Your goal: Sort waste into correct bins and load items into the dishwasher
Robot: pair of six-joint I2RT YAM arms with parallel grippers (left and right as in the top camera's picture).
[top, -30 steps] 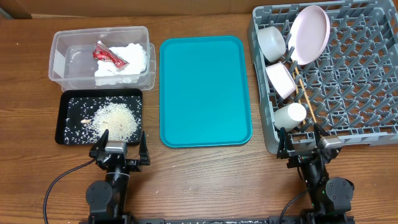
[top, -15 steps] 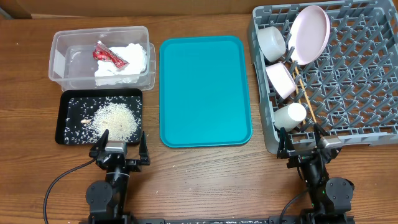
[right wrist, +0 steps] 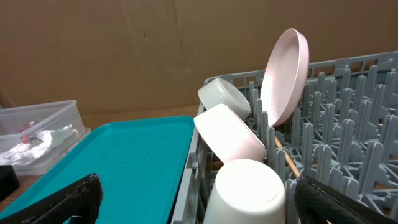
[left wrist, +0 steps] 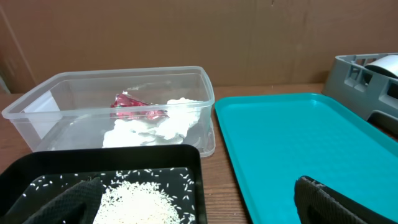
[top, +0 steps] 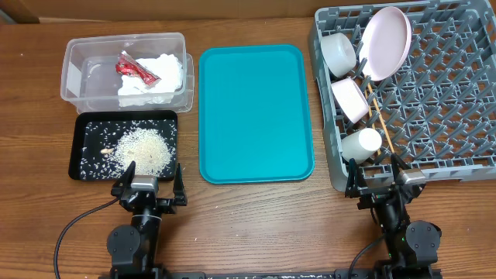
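Observation:
The red wrapper and white napkin lie in the clear tub. Rice grains are piled in the black tray. The grey rack holds a pink plate, two bowls, a small cup and chopsticks. My left gripper is open and empty at the table's front, below the black tray. My right gripper is open and empty at the rack's front edge. In the right wrist view the cup sits between the fingers' line of sight.
A flat teal tray lies between the tub and the rack, with nothing on it. Brown cardboard stands behind the table in both wrist views.

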